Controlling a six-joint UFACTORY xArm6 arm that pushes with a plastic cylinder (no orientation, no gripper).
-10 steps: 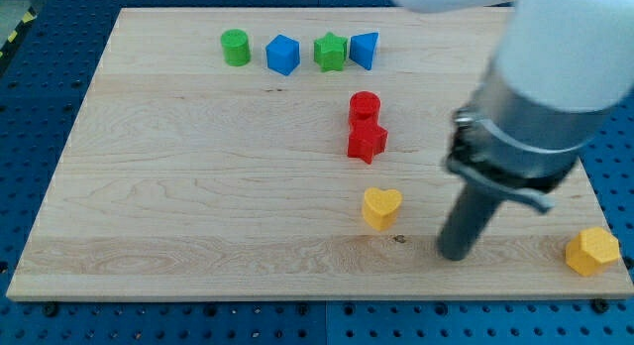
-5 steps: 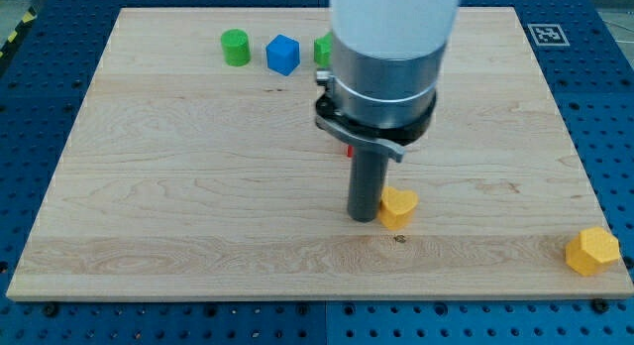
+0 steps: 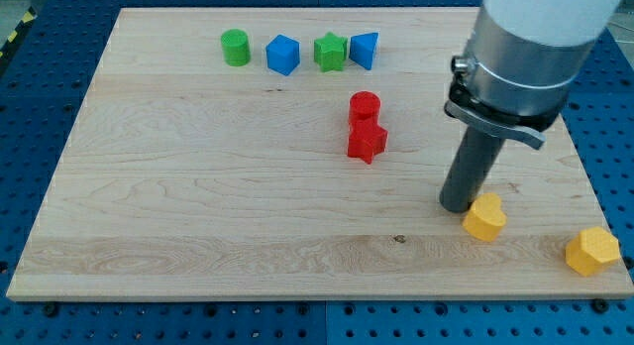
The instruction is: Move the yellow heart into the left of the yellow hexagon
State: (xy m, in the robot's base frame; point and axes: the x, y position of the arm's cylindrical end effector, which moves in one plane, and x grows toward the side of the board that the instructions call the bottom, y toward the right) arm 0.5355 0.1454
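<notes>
The yellow heart (image 3: 485, 217) lies on the wooden board near the view's bottom right. My tip (image 3: 457, 206) touches its upper left side. The yellow hexagon (image 3: 592, 251) sits at the board's bottom right corner, about a hundred pixels to the right of the heart and a little lower. The rod rises up and to the right into the arm's grey and white body.
A red cylinder (image 3: 365, 106) and a red star (image 3: 367, 142) stand together mid-board, left of my rod. Along the top are a green cylinder (image 3: 235, 47), a blue block (image 3: 282, 55), a green star (image 3: 330, 52) and a blue wedge (image 3: 365, 50).
My tip swept from right of the heart round to its left, then pushed the heart rightward and slightly down towards the hexagon. The other blocks have not moved.
</notes>
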